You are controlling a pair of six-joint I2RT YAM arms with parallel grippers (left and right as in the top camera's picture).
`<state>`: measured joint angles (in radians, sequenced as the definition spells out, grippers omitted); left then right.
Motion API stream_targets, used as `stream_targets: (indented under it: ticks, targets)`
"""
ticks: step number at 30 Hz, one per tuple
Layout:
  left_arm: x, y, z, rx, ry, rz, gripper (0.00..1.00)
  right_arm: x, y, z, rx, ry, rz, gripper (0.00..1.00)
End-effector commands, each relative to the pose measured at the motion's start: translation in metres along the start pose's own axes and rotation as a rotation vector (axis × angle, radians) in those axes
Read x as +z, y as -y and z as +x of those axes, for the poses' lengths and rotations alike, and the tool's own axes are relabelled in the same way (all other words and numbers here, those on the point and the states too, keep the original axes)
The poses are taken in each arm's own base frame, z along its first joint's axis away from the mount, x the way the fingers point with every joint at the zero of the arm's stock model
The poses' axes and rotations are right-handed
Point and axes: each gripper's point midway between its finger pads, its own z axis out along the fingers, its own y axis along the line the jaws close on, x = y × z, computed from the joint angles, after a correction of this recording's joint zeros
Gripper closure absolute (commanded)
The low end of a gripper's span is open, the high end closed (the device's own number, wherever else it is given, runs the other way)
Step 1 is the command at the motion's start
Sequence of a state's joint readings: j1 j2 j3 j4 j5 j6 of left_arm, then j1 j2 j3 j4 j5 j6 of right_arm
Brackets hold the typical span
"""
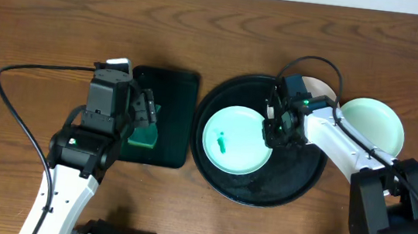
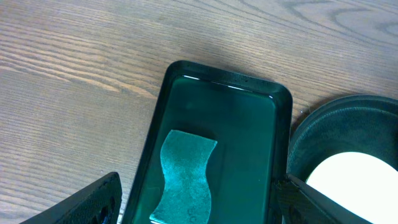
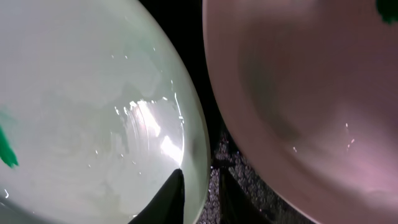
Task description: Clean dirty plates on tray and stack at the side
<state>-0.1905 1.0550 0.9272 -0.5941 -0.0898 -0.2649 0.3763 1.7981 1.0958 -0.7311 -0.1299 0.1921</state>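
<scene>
On the round black tray (image 1: 295, 184) lies an aqua plate (image 1: 236, 141) with a small green smear (image 1: 223, 143) left of its centre. My right gripper (image 1: 278, 128) is slightly open around that plate's right rim. In the right wrist view one finger (image 3: 168, 199) lies on the inside of the plate (image 3: 81, 106) and the other finger (image 3: 233, 199) is outside the rim. A white plate (image 1: 322, 88) (image 3: 311, 93) sits at the tray's far right, partly hidden by the arm. A mint plate (image 1: 372, 122) rests on the table to the right. My left gripper (image 1: 147, 114) (image 2: 199, 199) is open.
A green sponge (image 1: 143, 135) (image 2: 185, 174) lies in a small black rectangular tray (image 1: 177, 90) (image 2: 249, 124) left of the round tray, under the left gripper. Bare wooden table (image 1: 40, 21) surrounds both trays. A black cable (image 1: 16, 104) loops at the left.
</scene>
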Motion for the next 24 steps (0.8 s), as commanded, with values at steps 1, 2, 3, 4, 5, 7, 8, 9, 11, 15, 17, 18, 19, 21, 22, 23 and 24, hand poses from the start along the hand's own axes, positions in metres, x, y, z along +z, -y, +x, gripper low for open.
stream_targets:
  ticks: [1,2,3,4,5,7,8,9,11,15,17,18,19,21,22,23,24]
  targets:
    - [-0.0010,-0.0033,-0.0044,-0.005,0.013,-0.017,0.20,0.0021,-0.0003,-0.0034,-0.012,0.012,0.006,0.82]
    - [-0.0010,-0.0033,-0.0044,-0.006,0.013,-0.017,0.20,0.0020,-0.0005,-0.0047,-0.013,0.017,0.006,0.80]
    - [-0.0010,-0.0033,-0.0044,-0.006,0.013,-0.017,0.20,0.0020,-0.0007,-0.0057,-0.014,0.021,0.005,0.78]
    - [-0.0010,-0.0033,-0.0044,-0.005,0.013,-0.017,0.20,0.0021,-0.0008,-0.0067,-0.014,0.025,0.004,0.78]
    - [-0.0010,-0.0034,-0.0044,-0.006,0.013,-0.017,0.20,0.0020,-0.0010,-0.0072,-0.014,0.027,0.004,0.77]
    - [-0.0010,-0.0033,-0.0044,-0.006,0.013,-0.017,0.20,0.0025,-0.0008,-0.0069,-0.014,0.026,0.004,0.78]
    - [-0.0010,-0.0034,-0.0044,-0.006,0.013,-0.017,0.20,0.0030,-0.0007,-0.0066,-0.014,0.024,0.004,0.78]
    - [-0.0010,-0.0033,-0.0044,-0.006,0.013,-0.017,0.19,0.0041,-0.0006,-0.0062,-0.014,0.021,0.005,0.78]
    - [-0.0010,-0.0033,-0.0044,-0.005,0.013,-0.017,0.19,0.0068,-0.0001,-0.0053,-0.013,0.014,0.006,0.80]
    - [-0.0010,-0.0033,-0.0044,-0.005,0.013,-0.017,0.19,0.0096,0.0004,-0.0043,-0.012,0.006,0.008,0.87]
    - [-0.0010,-0.0034,-0.0044,-0.006,0.013,-0.017,0.20,0.0096,0.0006,-0.0046,-0.012,0.007,0.008,0.92]
    - [-0.0010,-0.0033,-0.0044,-0.005,0.013,-0.017,0.19,0.0096,0.0005,-0.0048,-0.012,0.008,0.008,0.95]
    - [-0.0010,-0.0034,-0.0044,-0.006,0.013,-0.017,0.19,0.0096,0.0005,-0.0051,-0.012,0.009,0.007,0.97]
    - [-0.0010,-0.0034,-0.0044,-0.006,0.013,-0.017,0.20,0.0096,0.0005,-0.0050,-0.012,0.009,0.007,0.99]
    - [-0.0010,-0.0033,-0.0044,-0.005,0.013,-0.017,0.20,0.0096,0.0007,-0.0041,-0.011,0.005,0.008,0.99]
    - [-0.0010,-0.0034,-0.0044,-0.006,0.013,-0.017,0.20,0.0096,0.0009,-0.0030,-0.011,0.000,0.009,0.99]
    - [-0.0010,-0.0034,-0.0044,-0.006,0.013,-0.017,0.19,0.0095,0.0013,-0.0010,-0.009,-0.008,0.011,0.99]
